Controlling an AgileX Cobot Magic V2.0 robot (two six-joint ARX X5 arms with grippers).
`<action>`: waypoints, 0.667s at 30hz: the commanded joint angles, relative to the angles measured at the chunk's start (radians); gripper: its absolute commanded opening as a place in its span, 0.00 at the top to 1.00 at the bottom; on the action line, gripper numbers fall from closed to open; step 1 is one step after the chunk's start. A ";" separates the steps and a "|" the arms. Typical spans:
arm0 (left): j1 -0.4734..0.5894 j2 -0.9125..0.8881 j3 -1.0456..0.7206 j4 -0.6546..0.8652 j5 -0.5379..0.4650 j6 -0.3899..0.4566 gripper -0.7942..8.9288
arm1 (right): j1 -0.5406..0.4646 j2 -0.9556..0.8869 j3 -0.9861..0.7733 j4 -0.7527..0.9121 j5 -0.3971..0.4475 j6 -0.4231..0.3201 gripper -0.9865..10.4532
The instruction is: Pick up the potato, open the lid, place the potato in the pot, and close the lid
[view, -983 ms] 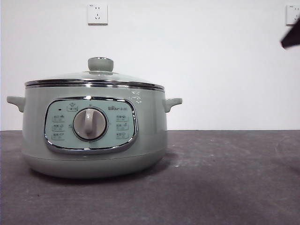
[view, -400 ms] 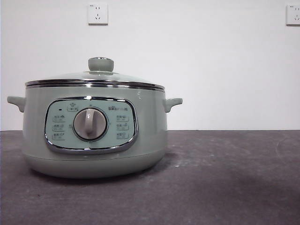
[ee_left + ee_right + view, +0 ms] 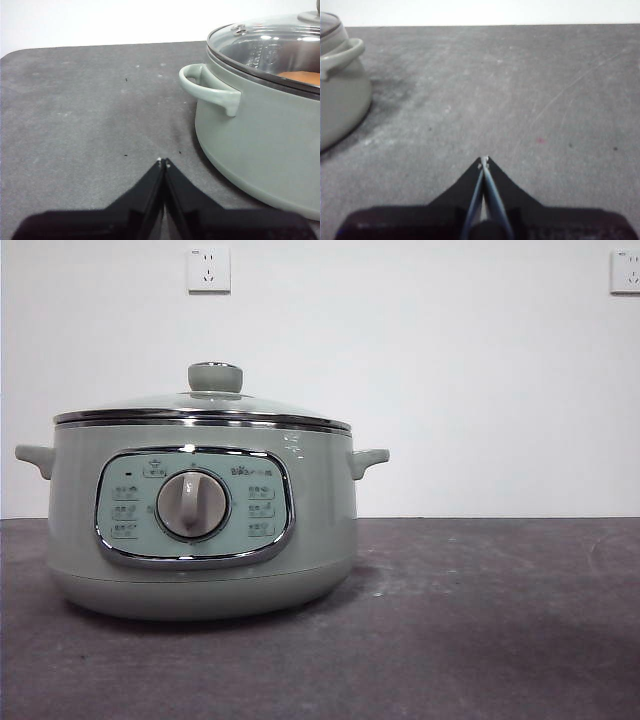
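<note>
The potato shows only as an orange sliver through the lid, which sits on the pot. The left gripper and right gripper hang over bare table on either side of the pot, jaws together, holding nothing.

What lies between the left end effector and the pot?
Only bare dark table, in the left wrist view: nothing sits between the shut left end effector and the pot, just small specks on the surface.

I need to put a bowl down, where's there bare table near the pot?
Bare table runs from the pot out to the picture's edge in the front view. The left hand and right hand, both shut, each face bare table beside a pot handle.
</note>
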 commanded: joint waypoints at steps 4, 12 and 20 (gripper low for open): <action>0.003 -0.003 -0.015 0.005 0.002 0.002 0.92 | -0.001 -0.022 -0.023 0.032 0.000 0.006 0.91; 0.003 -0.003 -0.015 0.005 0.003 0.002 0.92 | -0.001 -0.022 -0.039 0.071 0.004 0.009 0.91; 0.003 -0.003 -0.015 0.005 0.002 0.002 0.92 | -0.001 -0.021 -0.039 0.072 0.005 0.006 0.91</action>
